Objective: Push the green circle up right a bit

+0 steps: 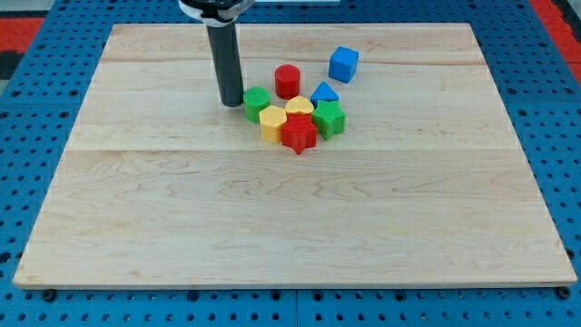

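The green circle [257,103] sits at the left end of a tight cluster on the wooden board [290,209]. My tip [231,103] rests just left of it, close to or touching its side. The dark rod rises to the view's top. To the circle's right lie a yellow hexagon [271,123], a yellow heart [300,107], a red star [299,133] and a green star-like block [329,118]. A red cylinder [288,81] stands up and right of the green circle, a little apart from it.
A blue triangle [324,94] sits at the cluster's upper right. A blue cube [343,64] stands apart nearer the view's top. Blue pegboard [36,109] surrounds the board's edges.
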Available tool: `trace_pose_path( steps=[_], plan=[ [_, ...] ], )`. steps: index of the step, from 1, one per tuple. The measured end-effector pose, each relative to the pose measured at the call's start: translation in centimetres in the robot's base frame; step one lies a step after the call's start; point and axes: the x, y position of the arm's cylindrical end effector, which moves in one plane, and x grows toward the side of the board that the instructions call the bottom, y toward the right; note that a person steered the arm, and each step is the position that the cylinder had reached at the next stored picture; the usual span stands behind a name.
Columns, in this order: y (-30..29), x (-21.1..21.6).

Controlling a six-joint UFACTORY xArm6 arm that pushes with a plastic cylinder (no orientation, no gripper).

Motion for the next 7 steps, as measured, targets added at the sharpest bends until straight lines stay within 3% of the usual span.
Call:
trace_pose_path(
  steps=[7],
  plan=[
    [1.8, -0.1]
  ],
)
